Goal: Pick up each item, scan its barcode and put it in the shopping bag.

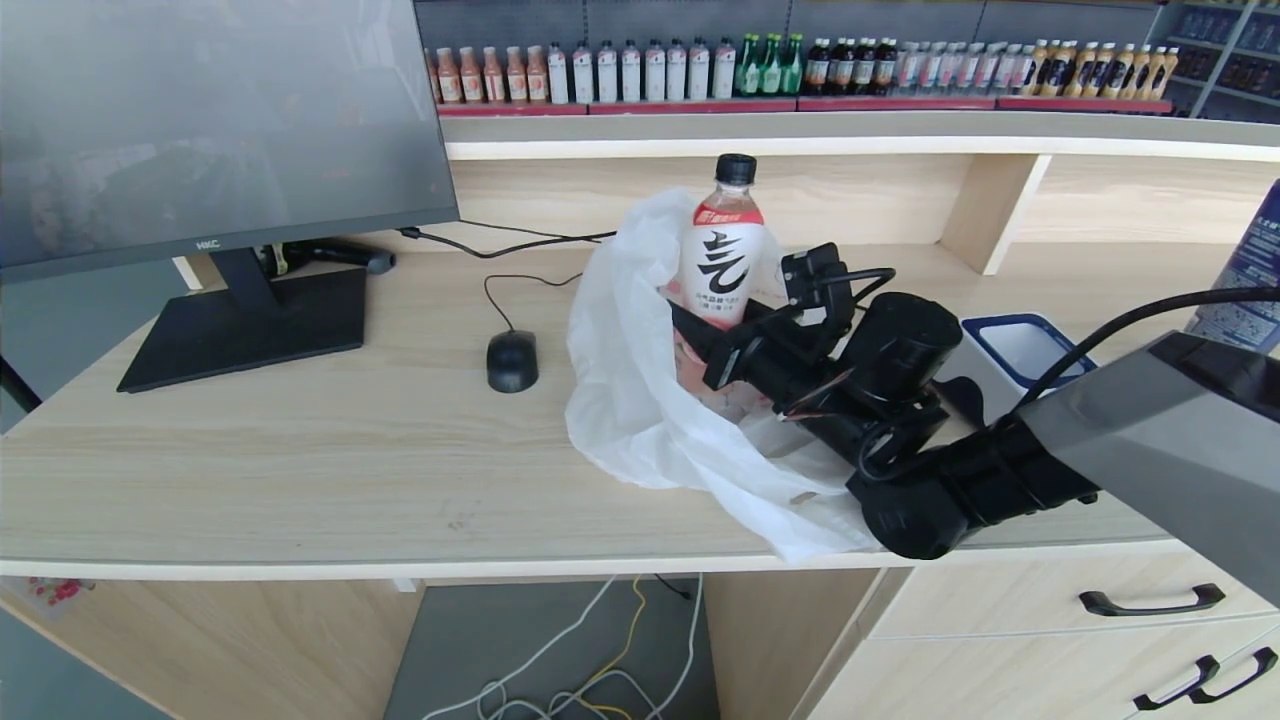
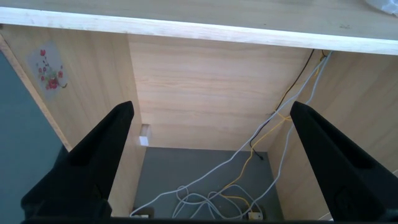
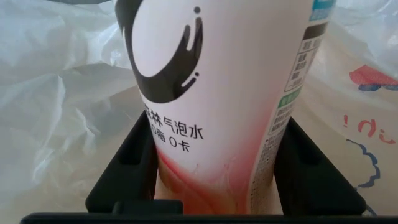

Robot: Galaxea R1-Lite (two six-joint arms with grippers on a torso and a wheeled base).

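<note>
Black end effector (image 3: 217, 171); forearm (image 1: 1170, 430) seemingly grey.

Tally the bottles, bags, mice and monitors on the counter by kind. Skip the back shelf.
bottle: 1, held by the right pincer inside the bag
shopping bag: 1
mouse: 1
monitor: 1
Total: 4

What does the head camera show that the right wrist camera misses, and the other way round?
Head view only: the monitor, the mouse, the wooden counter and the black cap. Right wrist view only: close up, two black fingers pressed against either side of the label. Both: the bottle, the white bag and the right tool holding the bottle.
</note>
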